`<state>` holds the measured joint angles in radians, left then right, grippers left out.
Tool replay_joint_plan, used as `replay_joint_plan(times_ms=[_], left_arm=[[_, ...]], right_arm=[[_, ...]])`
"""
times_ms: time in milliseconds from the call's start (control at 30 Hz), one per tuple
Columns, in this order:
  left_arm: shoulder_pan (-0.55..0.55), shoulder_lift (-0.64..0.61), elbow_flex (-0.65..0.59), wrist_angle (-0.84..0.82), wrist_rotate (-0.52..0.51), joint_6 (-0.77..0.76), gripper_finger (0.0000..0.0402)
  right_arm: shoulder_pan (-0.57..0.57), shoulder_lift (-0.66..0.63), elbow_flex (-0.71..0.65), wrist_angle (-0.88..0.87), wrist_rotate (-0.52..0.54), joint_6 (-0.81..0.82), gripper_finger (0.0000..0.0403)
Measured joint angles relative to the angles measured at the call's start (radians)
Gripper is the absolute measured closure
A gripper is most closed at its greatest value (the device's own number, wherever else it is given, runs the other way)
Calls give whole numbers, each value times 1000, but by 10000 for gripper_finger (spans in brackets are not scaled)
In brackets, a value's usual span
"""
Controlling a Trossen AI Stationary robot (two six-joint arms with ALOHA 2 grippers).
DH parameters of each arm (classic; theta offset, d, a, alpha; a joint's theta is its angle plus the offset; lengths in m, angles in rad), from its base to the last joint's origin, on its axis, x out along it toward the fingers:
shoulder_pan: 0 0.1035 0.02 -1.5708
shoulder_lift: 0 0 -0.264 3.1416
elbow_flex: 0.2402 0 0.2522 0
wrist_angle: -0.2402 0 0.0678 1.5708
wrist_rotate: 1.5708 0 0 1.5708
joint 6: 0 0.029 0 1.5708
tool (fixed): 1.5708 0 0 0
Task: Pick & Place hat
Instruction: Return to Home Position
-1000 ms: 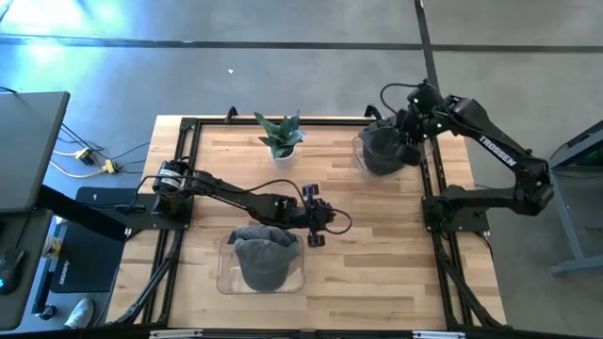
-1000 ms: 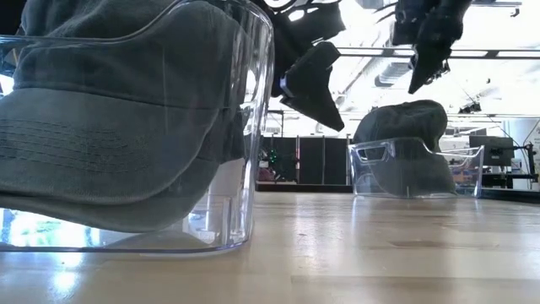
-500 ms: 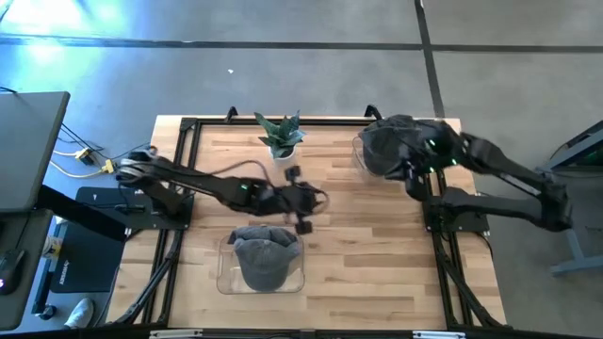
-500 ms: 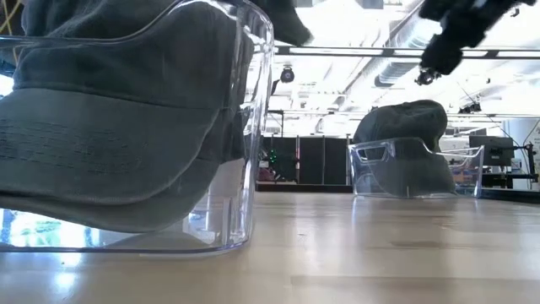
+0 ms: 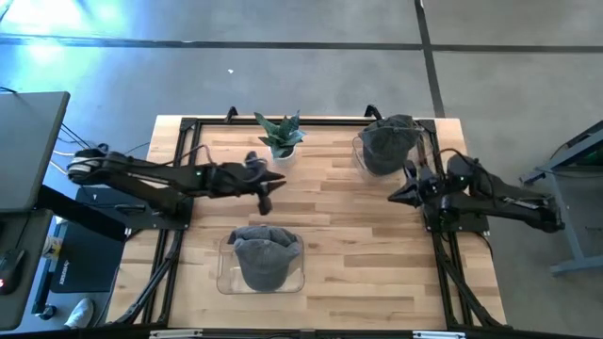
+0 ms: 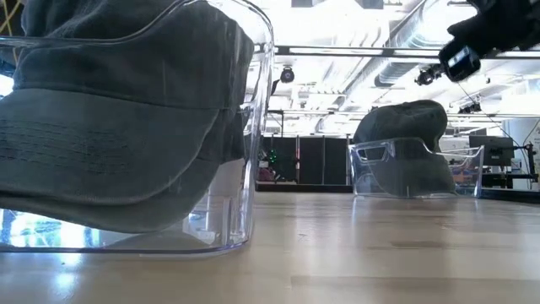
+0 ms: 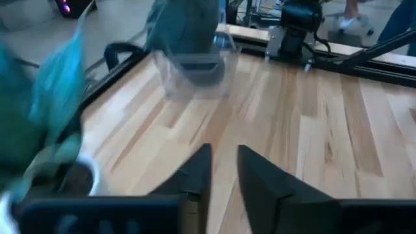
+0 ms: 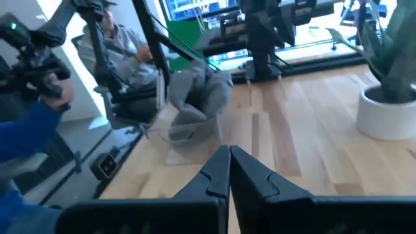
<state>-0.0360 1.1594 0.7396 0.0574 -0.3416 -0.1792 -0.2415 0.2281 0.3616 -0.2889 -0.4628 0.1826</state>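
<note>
Just in front of the plant [image 5: 280, 135], the left gripper [image 5: 264, 186] hangs over bare desk [image 5: 349, 235], its fingers [image 7: 198, 170] parted by a narrow gap and holding nothing. Right of the plant, at the same far edge, the green cap [image 5: 386, 139] sits in a clear bin [image 5: 360, 156]. Farther right of the plant and nearer than that bin, the right gripper [image 5: 396, 195] is pressed together, empty. Well in front of the plant, the gray cap [image 5: 263, 256] fills a second bin [image 5: 224, 275].
</note>
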Motion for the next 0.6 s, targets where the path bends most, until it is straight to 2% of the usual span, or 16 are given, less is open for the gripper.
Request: replay_joint_plan(times_ms=[100,167,267,367,600], left_arm=[[45,-105,-115,28,43,-32,379],[67,-177,-181,31,38,-43,394],[76,-282,-271,41,55,-2,392],[75,-381,-359,92,132,15,400],[75,-590,-522,128,149,-44,400]], right_arm=[[33,-41,-71,60,27,27,400],[57,-57,-115,148,26,74,400],[101,-57,-183,279,42,132,400],[150,-53,-223,353,55,118,401],[212,-53,-236,334,100,-8,401]])
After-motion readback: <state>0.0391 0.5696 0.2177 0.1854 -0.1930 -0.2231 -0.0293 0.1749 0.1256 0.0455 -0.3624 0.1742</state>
